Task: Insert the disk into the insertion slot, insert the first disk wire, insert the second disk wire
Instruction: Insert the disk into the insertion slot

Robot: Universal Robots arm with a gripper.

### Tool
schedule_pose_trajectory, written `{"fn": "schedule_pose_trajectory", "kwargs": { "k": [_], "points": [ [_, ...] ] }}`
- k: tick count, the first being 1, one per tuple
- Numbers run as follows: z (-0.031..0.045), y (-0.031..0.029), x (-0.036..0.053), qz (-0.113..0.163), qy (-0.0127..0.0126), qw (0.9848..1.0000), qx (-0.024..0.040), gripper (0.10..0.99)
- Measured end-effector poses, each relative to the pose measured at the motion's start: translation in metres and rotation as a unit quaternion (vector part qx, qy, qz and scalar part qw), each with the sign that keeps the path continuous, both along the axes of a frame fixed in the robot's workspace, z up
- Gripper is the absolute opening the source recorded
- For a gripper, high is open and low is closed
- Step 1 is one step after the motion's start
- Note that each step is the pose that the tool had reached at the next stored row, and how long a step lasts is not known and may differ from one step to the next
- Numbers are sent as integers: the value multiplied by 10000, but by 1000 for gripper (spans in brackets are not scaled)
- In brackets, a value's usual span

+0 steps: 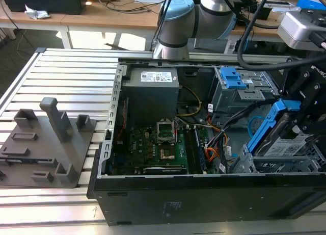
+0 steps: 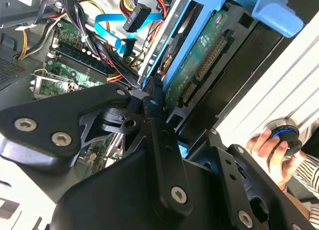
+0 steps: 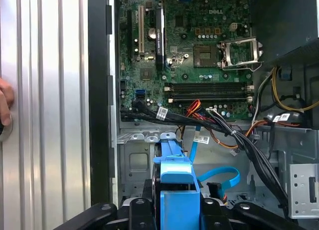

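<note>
My gripper (image 1: 301,122) is shut on the disk (image 1: 283,139), a silver-grey drive in a bright blue carrier. I hold it tilted just above the insertion slot (image 1: 285,164), the light grey cage at the case's front corner on the exterior view's right. Black fingers (image 3: 137,207) flank the blue carrier (image 3: 174,172) in the first wrist view. The disk's green circuit side (image 2: 202,45) faces the second wrist view. The second disk wire (image 2: 110,26), a flat blue cable, lies loose in the case beside the first disk wire's black plug (image 2: 137,16) on its orange-yellow bundle.
The open computer case (image 1: 153,194) lies on a ribbed aluminium table (image 1: 66,77). A darker cage with blue latches (image 1: 233,81) stands behind the slot. A grey fixture (image 1: 48,143) sits at the exterior view's left. A person's hand (image 2: 266,147) holds a round knob beside the case.
</note>
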State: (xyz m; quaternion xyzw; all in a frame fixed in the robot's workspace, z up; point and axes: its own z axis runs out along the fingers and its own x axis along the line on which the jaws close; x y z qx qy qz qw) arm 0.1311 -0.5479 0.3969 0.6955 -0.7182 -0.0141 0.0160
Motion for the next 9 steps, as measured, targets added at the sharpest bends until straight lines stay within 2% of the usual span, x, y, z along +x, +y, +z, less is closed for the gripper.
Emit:
{"fn": "schedule_pose_trajectory", "kwargs": {
  "k": [6,7,8,9],
  "points": [
    [-2,0,0,0,0,10000,0,361],
    [-2,0,0,0,0,10000,0,373],
    [-2,0,0,0,0,10000,0,435],
    [-3,0,0,0,0,10000,1,435]
  ]
}}
